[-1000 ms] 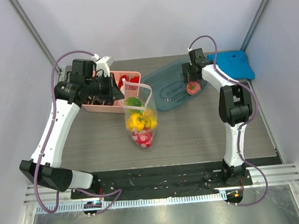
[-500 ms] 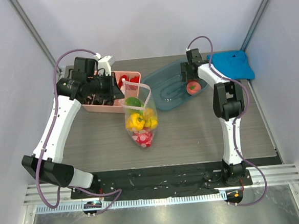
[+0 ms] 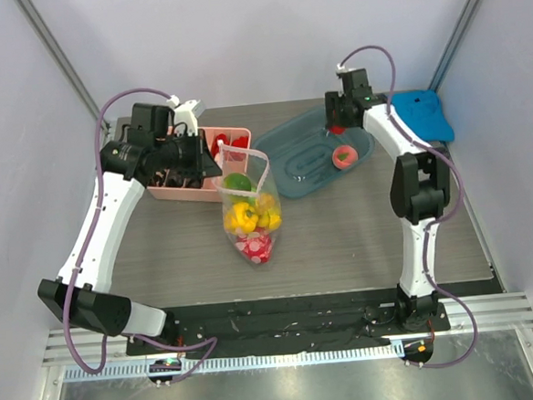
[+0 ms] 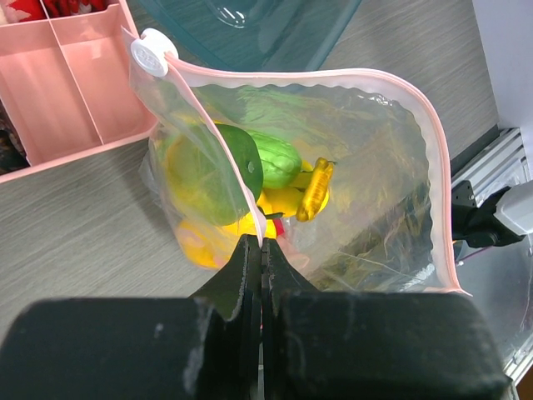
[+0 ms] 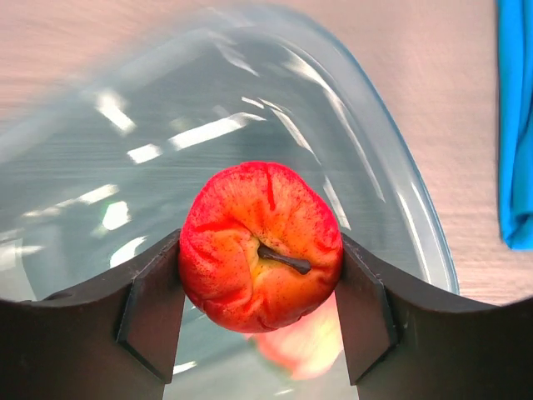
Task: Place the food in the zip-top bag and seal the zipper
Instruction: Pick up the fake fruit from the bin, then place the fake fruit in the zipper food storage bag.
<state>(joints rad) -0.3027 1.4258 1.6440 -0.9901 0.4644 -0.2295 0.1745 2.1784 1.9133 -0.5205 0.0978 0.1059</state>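
Now the left gripper (image 4: 260, 250) has its two fingers pressed tight on one edge of the zip-top bag (image 4: 366, 200). It holds the bag up with the mouth wide open. The pink zipper (image 4: 435, 158) runs round the mouth, and its white slider (image 4: 152, 57) sits at one end. Green and yellow food (image 4: 279, 162) lies inside the bag, beside the pink divided box (image 4: 75, 92). The right gripper (image 5: 260, 271) squeezes a red apple (image 5: 258, 250) between its fingers, over the clear blue tray (image 5: 100, 150).
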